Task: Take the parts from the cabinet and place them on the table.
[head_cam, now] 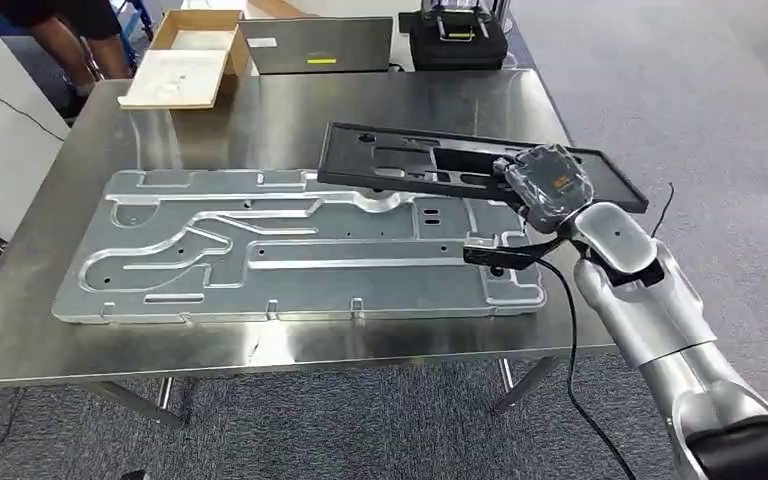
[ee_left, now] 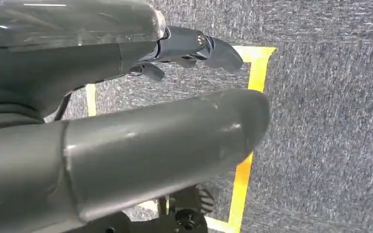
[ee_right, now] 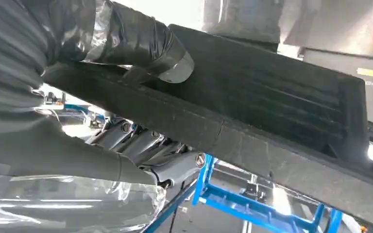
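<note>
**Black part held above the steel surface**

The right hand (head_cam: 545,190) grips the black part (head_cam: 430,165) by its edge at 3 o'clock, fingers above and thumb (ee_right: 141,145) beneath; the part hangs tilted over the surface (head_cam: 260,110), overlapping the far edge of the large silver plate (head_cam: 290,250) lying flat at centre. The left hand (ee_left: 126,136) hangs over grey carpet with yellow tape (ee_left: 252,121), fingers apart, holding nothing. At 12 o'clock sit a cardboard box (head_cam: 192,55), a grey laptop (head_cam: 317,45) bearing a white label and a yellow sticker, their writing unreadable, and a black case (head_cam: 457,40).
</note>
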Controlling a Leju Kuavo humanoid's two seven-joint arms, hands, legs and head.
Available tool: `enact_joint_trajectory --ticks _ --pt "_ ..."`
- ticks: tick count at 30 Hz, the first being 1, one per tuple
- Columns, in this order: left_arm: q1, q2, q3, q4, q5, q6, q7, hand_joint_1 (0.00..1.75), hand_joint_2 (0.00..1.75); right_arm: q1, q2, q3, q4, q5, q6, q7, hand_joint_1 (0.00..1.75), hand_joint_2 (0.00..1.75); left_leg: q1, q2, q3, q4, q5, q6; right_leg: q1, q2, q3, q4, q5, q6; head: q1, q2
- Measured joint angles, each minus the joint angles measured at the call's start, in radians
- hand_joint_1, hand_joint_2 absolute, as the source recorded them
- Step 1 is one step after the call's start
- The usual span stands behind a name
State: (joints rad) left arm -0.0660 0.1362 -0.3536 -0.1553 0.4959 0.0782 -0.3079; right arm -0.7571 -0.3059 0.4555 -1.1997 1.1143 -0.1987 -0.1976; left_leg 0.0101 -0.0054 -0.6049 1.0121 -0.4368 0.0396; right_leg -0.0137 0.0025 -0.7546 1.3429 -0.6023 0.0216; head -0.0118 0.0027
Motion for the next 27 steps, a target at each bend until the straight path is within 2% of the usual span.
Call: enact_joint_trajectory --ticks 1,2,4,5,6,9,10,11,12,14,15,16,17,18,19,20,21,23,24,25,26,27 --pt "0.001 0.0 0.0 0.0 0.0 0.0 0.0 0.0 0.0 0.0 0.0 0.002 0.004 0.0 0.0 0.0 1.66 1.75 0.001 0.0 0.001 0.002 -0.002 0.0 -0.002 0.0 -0.003 -0.006 0.021 0.001 0.0 0.0" --pt "0.001 0.0 -0.001 0.0 0.0 0.0 0.0 0.0 0.0 0.0 0.0 0.004 0.007 0.0 0.0 0.0 1.66 1.75 0.001 -0.001 0.003 0.004 -0.005 -0.002 -0.004 -0.001 0.015 -0.054 0.061 0.002 0.0 0.0" --pt "0.0 0.0 -0.001 0.0 -0.002 0.0 0.0 0.0 0.0 -0.018 0.0 0.016 0.013 0.018 0.008 -0.001 1.66 1.75 0.002 -0.002 0.008 0.012 -0.014 -0.01 -0.008 -0.002 0.097 -0.231 0.162 -0.001 0.0 0.0" --pt "-0.001 0.0 -0.002 0.0 -0.004 0.0 0.0 0.0 0.0 -0.032 0.0 0.031 0.021 0.03 0.013 -0.002 1.66 1.75 0.0 -0.001 0.004 0.014 -0.018 -0.015 -0.007 -0.001 0.118 -0.274 0.159 -0.004 0.0 0.0" --pt "-0.004 0.0 -0.002 0.0 -0.005 0.0 0.001 0.0 0.0 -0.052 0.005 0.051 0.033 0.045 0.023 -0.002 1.66 1.75 -0.006 -0.001 -0.001 0.022 -0.019 -0.018 0.0 -0.001 0.122 -0.295 0.157 -0.006 0.0 0.0" --pt "-0.009 0.0 -0.007 0.0 -0.015 0.0 0.005 0.0 0.0 -0.109 0.04 0.127 0.094 0.072 0.048 -0.002 1.66 1.75 -0.006 0.002 0.0 0.013 -0.016 -0.033 0.001 0.004 0.114 -0.289 0.156 -0.023 0.0 0.0" --pt "-0.013 0.0 -0.008 0.0 -0.018 0.0 0.006 0.0 0.0 -0.129 0.061 0.149 0.118 0.074 0.052 -0.01 1.66 1.75 -0.003 0.002 -0.004 0.02 -0.026 -0.041 -0.006 0.003 0.12 -0.3 0.161 -0.034 0.0 0.0" --pt "-0.015 0.0 -0.009 -0.002 -0.025 -0.001 0.008 0.0 0.0 -0.147 0.084 0.167 0.146 0.073 0.051 -0.018 1.66 1.75 -0.001 0.002 -0.009 0.042 -0.042 -0.046 -0.005 0.004 0.123 -0.303 0.162 -0.04 0.0 0.0" --pt "-0.02 -0.001 -0.011 -0.002 -0.028 -0.002 0.01 0.0 0.0 -0.166 0.112 0.186 0.175 0.069 0.05 -0.025 1.66 1.75 -0.001 0.001 -0.034 0.1 -0.076 -0.05 -0.005 0.004 0.123 -0.303 0.162 -0.048 0.0 0.0" --pt "-0.029 -0.001 -0.018 -0.002 -0.039 -0.005 0.016 0.0 0.0 -0.186 0.165 0.222 0.244 0.042 0.034 -0.041 1.66 1.75 0.001 0.002 -0.107 0.25 -0.141 -0.058 -0.001 0.004 0.125 -0.303 0.16 -0.051 0.0 0.0" --pt "-0.031 -0.001 -0.021 -0.002 -0.046 -0.005 0.017 0.0 0.0 -0.191 0.193 0.237 0.282 0.029 0.027 -0.048 1.66 1.75 0.001 0.002 -0.139 0.31 -0.155 -0.059 0.001 0.004 0.126 -0.301 0.16 -0.053 0.0 0.0" --pt "-0.032 -0.002 -0.025 -0.003 -0.054 -0.008 0.017 0.0 0.0 -0.19 0.221 0.249 0.318 0.011 0.024 -0.057 1.66 1.75 0.001 0.002 -0.148 0.32 -0.143 -0.06 0.003 0.004 0.127 -0.301 0.158 -0.054 0.0 0.0" --pt "-0.032 -0.002 -0.031 -0.005 -0.066 -0.011 0.014 0.0 0.0 -0.187 0.251 0.254 0.357 -0.017 0.023 -0.071 1.66 1.75 0.001 0.002 -0.133 0.28 -0.108 -0.058 0.004 0.004 0.128 -0.3 0.157 -0.055 0.0 0.0" --pt "-0.035 -0.002 -0.037 -0.006 -0.078 -0.015 0.011 0.0 0.0 -0.184 0.279 0.257 0.398 -0.039 0.015 -0.079 1.66 1.75 0.001 0.002 -0.1 0.205 -0.063 -0.055 0.005 0.004 0.13 -0.299 0.156 -0.055 0.0 0.0" --pt "-0.039 -0.002 -0.042 -0.008 -0.084 -0.016 0.01 0.0 0.0 -0.184 0.312 0.259 0.443 -0.055 0.001 -0.084 1.66 1.75 0.001 0.002 -0.054 0.108 -0.013 -0.05 0.006 0.005 0.131 -0.297 0.154 -0.055 0.0 0.0" --pt "-0.045 -0.002 -0.046 -0.008 -0.088 -0.019 0.007 0.0 0.0 -0.182 0.339 0.261 0.487 -0.062 -0.01 -0.09 1.66 1.75 0.0 0.002 -0.023 0.029 0.005 -0.044 0.006 0.005 0.131 -0.296 0.151 -0.053 0.0 0.0" --pt "-0.05 -0.002 -0.05 -0.008 -0.089 -0.023 0.004 0.0 0.0 -0.182 0.355 0.263 0.52 -0.067 -0.022 -0.093 1.66 1.75 -0.007 0.001 -0.011 0.018 -0.004 -0.041 0.013 0.005 0.125 -0.293 0.152 -0.049 0.0 0.0" --pt "-0.055 -0.003 -0.056 -0.011 -0.095 -0.028 -0.004 0.0 0.0 -0.179 0.384 0.268 0.587 -0.074 -0.027 -0.101 1.66 1.75 -0.008 -0.001 -0.013 0.015 -0.002 -0.038 0.01 0.003 0.126 -0.297 0.153 -0.041 0.0 0.0" --pt "-0.053 -0.003 -0.057 -0.011 -0.097 -0.033 -0.008 0.0 0.0 -0.178 0.39 0.269 0.611 -0.082 -0.035 -0.104 0.0 0.0 -0.008 -0.001 -0.012 0.014 -0.002 -0.035 0.01 0.003 0.129 -0.3 0.154 -0.037 0.0 0.0" --pt "-0.052 -0.004 -0.058 -0.011 -0.098 -0.037 -0.013 0.0 0.0 -0.185 0.395 0.269 0.626 -0.09 -0.038 -0.106 0.0 0.0 0.0 -0.001 -0.007 0.004 0.003 -0.026 0.016 0.004 0.13 -0.3 0.153 -0.03 0.0 0.0" --pt "-0.051 -0.005 -0.058 -0.011 -0.099 -0.043 -0.018 0.0 0.0 -0.191 0.397 0.267 0.642 -0.098 -0.04 -0.106 0.0 0.0 0.003 0.002 0.0 -0.003 0.006 -0.022 0.013 0.003 0.127 -0.282 0.137 -0.024 0.0 0.0" --pt "-0.054 -0.005 -0.058 -0.011 -0.099 -0.044 -0.023 0.0 1.75 -0.195 0.398 0.267 0.657 -0.102 -0.04 -0.108 0.0 0.0 0.004 0.004 0.002 -0.004 0.007 -0.015 0.012 0.003 0.107 -0.239 0.106 -0.021 0.0 0.0"
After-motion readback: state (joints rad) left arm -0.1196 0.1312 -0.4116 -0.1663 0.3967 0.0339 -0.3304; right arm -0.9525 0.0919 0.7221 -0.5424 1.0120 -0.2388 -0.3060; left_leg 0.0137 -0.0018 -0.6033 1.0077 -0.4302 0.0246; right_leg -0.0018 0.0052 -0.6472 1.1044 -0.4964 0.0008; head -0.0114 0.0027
